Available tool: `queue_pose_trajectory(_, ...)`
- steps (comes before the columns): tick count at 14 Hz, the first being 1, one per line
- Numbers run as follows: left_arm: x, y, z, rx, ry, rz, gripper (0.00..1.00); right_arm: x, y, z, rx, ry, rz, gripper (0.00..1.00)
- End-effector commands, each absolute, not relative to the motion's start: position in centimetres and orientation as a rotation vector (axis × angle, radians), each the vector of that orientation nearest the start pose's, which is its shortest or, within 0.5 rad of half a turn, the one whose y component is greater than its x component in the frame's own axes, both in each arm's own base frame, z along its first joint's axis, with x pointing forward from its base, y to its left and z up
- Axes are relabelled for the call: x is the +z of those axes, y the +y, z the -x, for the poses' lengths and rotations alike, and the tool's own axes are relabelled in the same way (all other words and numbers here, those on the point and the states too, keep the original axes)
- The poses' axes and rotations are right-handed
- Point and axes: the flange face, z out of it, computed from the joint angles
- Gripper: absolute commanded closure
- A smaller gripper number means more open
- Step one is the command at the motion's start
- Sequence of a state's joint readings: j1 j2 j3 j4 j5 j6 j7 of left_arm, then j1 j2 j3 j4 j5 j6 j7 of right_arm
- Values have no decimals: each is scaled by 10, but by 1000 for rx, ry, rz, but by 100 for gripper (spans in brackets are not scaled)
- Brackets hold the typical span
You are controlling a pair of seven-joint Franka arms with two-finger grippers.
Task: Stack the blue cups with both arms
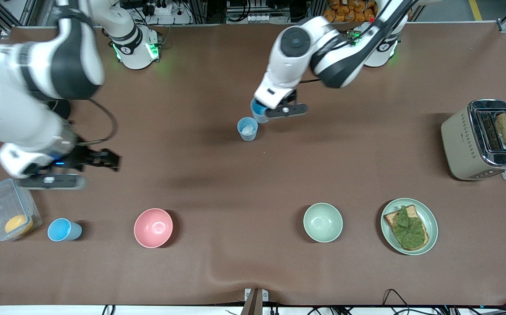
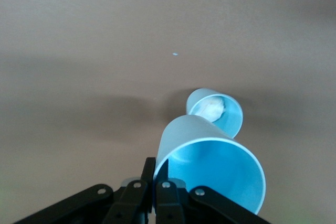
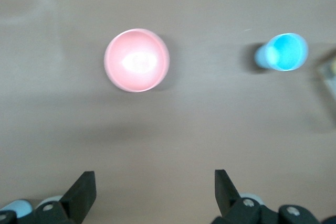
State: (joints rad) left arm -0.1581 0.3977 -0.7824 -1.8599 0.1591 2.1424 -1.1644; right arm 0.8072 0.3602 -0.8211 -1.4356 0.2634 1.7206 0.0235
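The left gripper (image 2: 152,182), clamped on the thin rim of a light, slippery blue cup (image 2: 210,166), hangs beside the standing cup (image 1: 247,129) (something white inside), while the right gripper (image 3: 155,195) moves with fingers apart above the pink bowl (image 3: 137,60) and third cup (image 1: 62,230).

Brown table (image 1: 244,183) carries cups (image 1: 247,129), bowls (image 1: 153,227), plate (image 1: 428,214), toaster (image 1: 467,148).

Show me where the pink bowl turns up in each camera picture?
Front view: pink bowl low in the picture, between a blue cup and the green bowl.
Left wrist view: not in it.
Right wrist view: bowl in the upper half.
Shared landmark: that blue cup beside it.
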Motion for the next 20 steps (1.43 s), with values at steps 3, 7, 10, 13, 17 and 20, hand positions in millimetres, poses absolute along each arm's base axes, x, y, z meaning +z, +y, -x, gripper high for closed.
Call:
queue_pose_trajectory(3,326,-525,-412,223,-315,3204,100,593,38,-621,17,189,3120,0)
queue_pose_trajectory(7,326,-530,-408,224,-308,3206,100,596,-7,-623,6,268,3069,0)
queue_pose_trajectory(10,317,-522,-413,231,-343,3179,100,606,-29,-610,67,259,2997,0)
queue_pose_trajectory(13,315,-521,-411,239,-365,3165,100,610,-28,-596,98,202,3034,0)
queue_pose_trajectory(17,304,-522,-409,266,-389,3149,100,611,-30,-580,29,163,3056,0)
queue_pose_trajectory(20,287,-521,-409,297,-386,3132,100,605,-36,-565,-28,167,3050,0)
